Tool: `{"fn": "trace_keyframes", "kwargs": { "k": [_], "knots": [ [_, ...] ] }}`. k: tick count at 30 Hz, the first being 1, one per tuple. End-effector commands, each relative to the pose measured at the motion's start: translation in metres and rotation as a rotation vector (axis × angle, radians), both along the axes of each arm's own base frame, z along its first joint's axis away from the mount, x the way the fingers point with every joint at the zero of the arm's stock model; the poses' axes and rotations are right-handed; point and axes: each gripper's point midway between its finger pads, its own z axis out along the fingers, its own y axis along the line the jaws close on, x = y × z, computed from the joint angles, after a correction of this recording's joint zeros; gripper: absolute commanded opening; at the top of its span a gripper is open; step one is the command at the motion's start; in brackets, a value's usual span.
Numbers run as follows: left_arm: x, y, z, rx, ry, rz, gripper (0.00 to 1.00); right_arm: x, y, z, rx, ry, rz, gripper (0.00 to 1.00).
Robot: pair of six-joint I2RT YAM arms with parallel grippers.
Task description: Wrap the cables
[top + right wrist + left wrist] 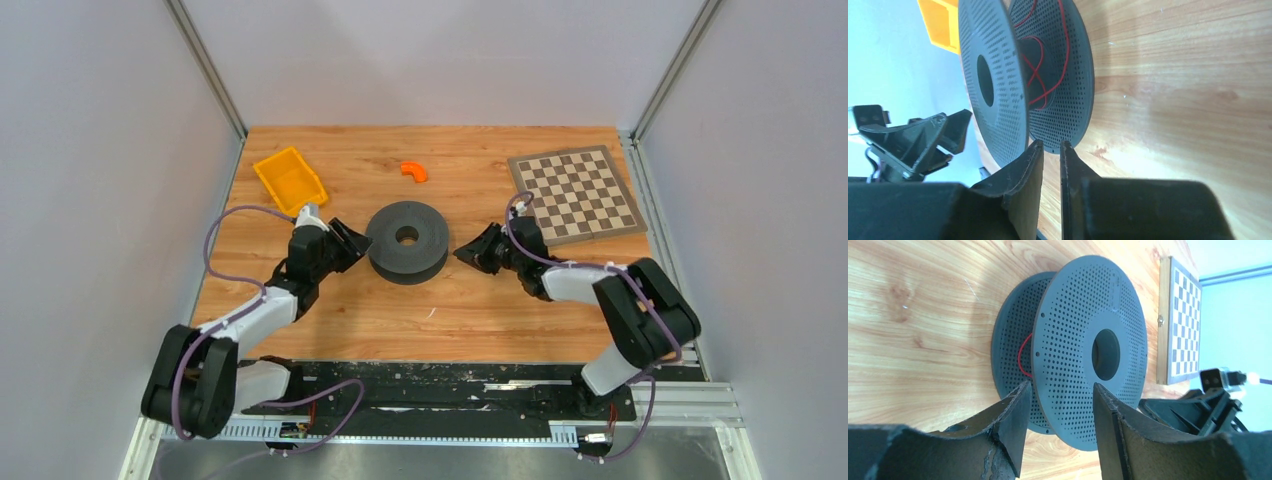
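1. well, the wire (1036,70) sits in loose red loops round the spool (407,240) core, at the desk (350,320) centre.
2. it is likely light, limp and snag-prone; take a free loop, not the flanges.
3. left gripper (1060,386), at the spool's 9 o'clock, has jaws apart astride the upper flange rim; right gripper (1052,142), at 3 o'clock, is nearly together with a slim gap and nothing seen held.
4. open room lies at 6 o'clock; bin (290,180) at 10, board (575,195) at 2.

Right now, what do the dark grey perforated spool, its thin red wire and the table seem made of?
Dark grey perforated spool: probably matte moulded plastic; dull, evenly punched holes. Thin red wire: smooth red coating, maybe plastic insulation or enamel; too fine to tell. Table: wood grain with slight sheen, possibly laminate.
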Motion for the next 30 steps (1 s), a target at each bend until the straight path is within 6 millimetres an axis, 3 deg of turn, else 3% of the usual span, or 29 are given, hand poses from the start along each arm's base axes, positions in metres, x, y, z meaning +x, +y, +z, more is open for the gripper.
{"fn": "trace_keyframes", "kwargs": {
  "k": [1, 5, 9, 10, 11, 13, 14, 17, 20, 24, 30],
  "knots": [
    [0.000, 0.023, 0.040, 0.081, -0.091, 0.090, 0.57, -0.013, -0.023, 0.019, -0.182, -0.136, 0.030, 0.18],
    [-0.009, 0.044, 0.085, 0.228, -0.204, 0.099, 0.61, -0.029, -0.035, 0.061, -0.291, -0.329, 0.121, 0.26],
    [-0.030, 0.042, 0.137, 0.315, -0.333, -0.015, 0.73, -0.043, -0.058, 0.114, -0.439, -0.503, 0.173, 0.41],
    [-0.034, 0.040, 0.152, 0.340, -0.382, -0.051, 0.86, -0.047, -0.063, 0.130, -0.458, -0.549, 0.173, 0.50],
    [-0.044, 0.035, 0.161, 0.337, -0.414, -0.097, 0.93, -0.052, -0.067, 0.146, -0.471, -0.594, 0.180, 0.65],
    [-0.058, 0.032, 0.183, 0.352, -0.490, -0.151, 0.99, -0.062, -0.075, 0.175, -0.486, -0.674, 0.181, 0.91],
    [-0.066, 0.032, 0.195, 0.361, -0.535, -0.166, 1.00, -0.067, -0.080, 0.190, -0.490, -0.711, 0.170, 0.99],
    [-0.090, 0.019, 0.218, 0.338, -0.654, -0.270, 1.00, -0.081, -0.094, 0.214, -0.490, -0.759, 0.129, 1.00],
    [-0.107, 0.014, 0.234, 0.294, -0.745, -0.301, 1.00, -0.098, -0.096, 0.221, -0.415, -0.759, 0.112, 1.00],
    [-0.119, 0.013, 0.235, 0.266, -0.738, -0.315, 1.00, -0.112, -0.107, 0.227, -0.381, -0.741, 0.061, 1.00],
    [-0.132, 0.012, 0.238, 0.227, -0.750, -0.329, 1.00, -0.119, -0.123, 0.252, -0.407, -0.797, -0.001, 1.00]
  ]
}}
